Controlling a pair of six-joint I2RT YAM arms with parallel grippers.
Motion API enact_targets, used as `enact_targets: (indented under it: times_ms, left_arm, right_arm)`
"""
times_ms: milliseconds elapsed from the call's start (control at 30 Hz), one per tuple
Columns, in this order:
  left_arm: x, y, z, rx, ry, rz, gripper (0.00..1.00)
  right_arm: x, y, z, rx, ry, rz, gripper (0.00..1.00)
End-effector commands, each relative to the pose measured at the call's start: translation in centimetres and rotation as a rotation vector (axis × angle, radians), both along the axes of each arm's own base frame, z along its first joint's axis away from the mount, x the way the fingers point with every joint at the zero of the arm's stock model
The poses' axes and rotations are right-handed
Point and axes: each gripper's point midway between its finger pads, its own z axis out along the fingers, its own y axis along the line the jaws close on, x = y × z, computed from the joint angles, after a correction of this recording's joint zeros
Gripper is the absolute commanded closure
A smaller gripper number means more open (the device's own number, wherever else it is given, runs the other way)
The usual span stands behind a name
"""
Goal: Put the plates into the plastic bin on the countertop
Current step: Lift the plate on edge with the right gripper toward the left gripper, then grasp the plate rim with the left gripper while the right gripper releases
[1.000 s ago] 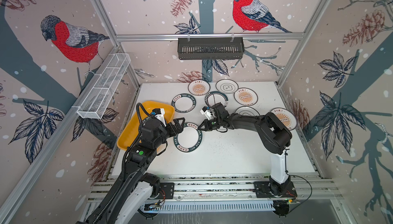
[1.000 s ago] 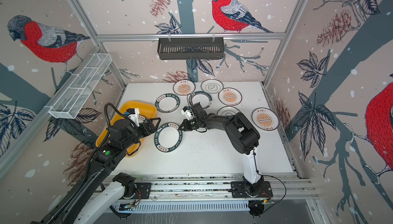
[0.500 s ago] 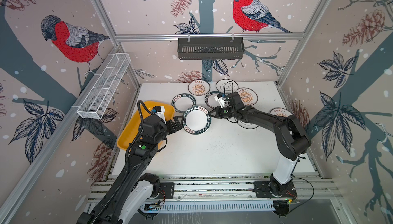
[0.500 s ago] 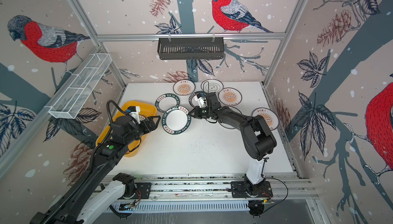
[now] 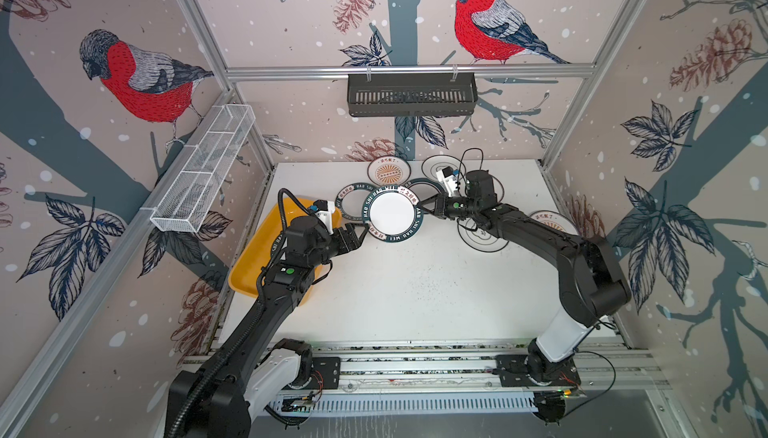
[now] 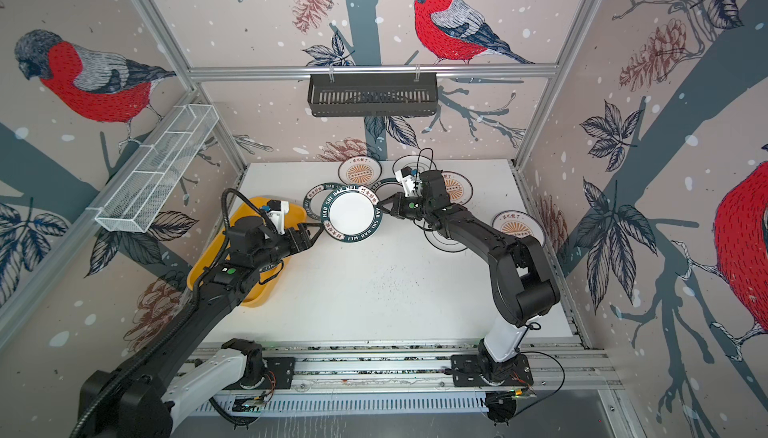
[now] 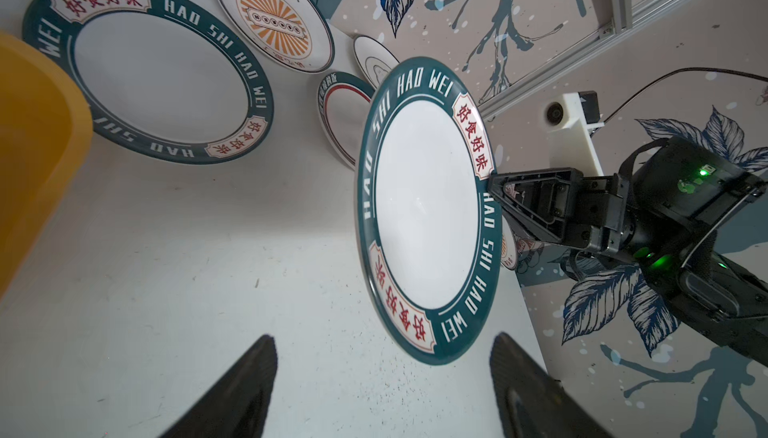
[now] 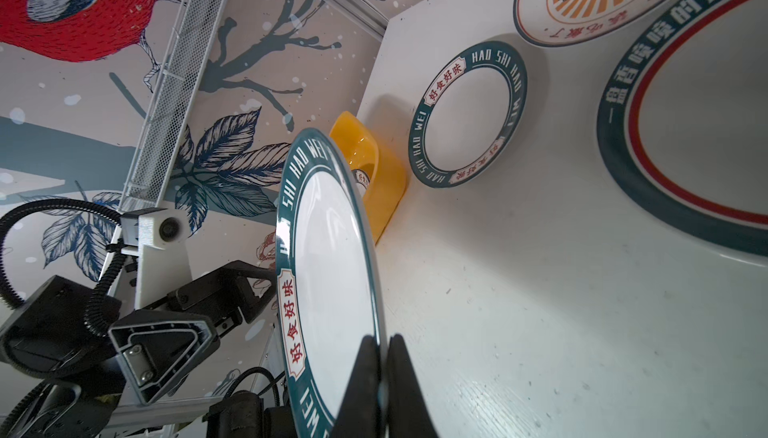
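Since a second ago the right gripper (image 5: 423, 209) has carried the plate (image 5: 392, 216) up and back from the middle of the countertop (image 5: 415, 290) toward 1 o'clock. The left gripper (image 5: 361, 231) has trailed it, and its fingers have narrowed a little.

Right now the right fingers are clamped on the plate's rim at its 3 o'clock. The left fingers (image 7: 249, 386) are apart, just short of the rim at about 8 o'clock, and do not touch it. The plate hangs clear of the countertop with its face up toward the top views. It is between the two arms and just beside the bin (image 5: 249, 267), which sits at 9 o'clock.

This looks like a handover. To do it well, the left fingers should straddle the rim squarely, one above and one below, and close fully before the right lets go. The plate is held at one edge only, so it could swing or slip if the release comes early.

The plate is round and glossy, white in the centre. Its wide dark green rim carries white "HAO SHI HAO WEI" lettering and two cream panels with red characters. A twin (image 5: 348, 204) lies flat at its 10 o'clock.
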Motion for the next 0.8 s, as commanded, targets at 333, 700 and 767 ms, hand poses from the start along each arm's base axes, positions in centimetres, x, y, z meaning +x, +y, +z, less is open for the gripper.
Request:
enact_targets:
  times_ms: [333, 700, 767]
  left_arm:
    - [0.7, -1.4, 1.9, -0.096, -0.066, -0.063, 0.45]
    - [0.9, -1.7, 2.5, -0.133, -0.077, -0.071, 0.76]
    - [0.8, -1.7, 2.6, -0.136, -0.075, -0.073, 0.82]
  right_arm:
    - [-1.0, 0.4, 3.3, 0.1, -0.062, 0.032, 0.97]
    - [-2.1, 1.2, 3.5, 0.121, -0.066, 0.057, 0.98]
    - [-2.1, 1.3, 3.6, 0.123, -0.073, 0.059, 0.98]
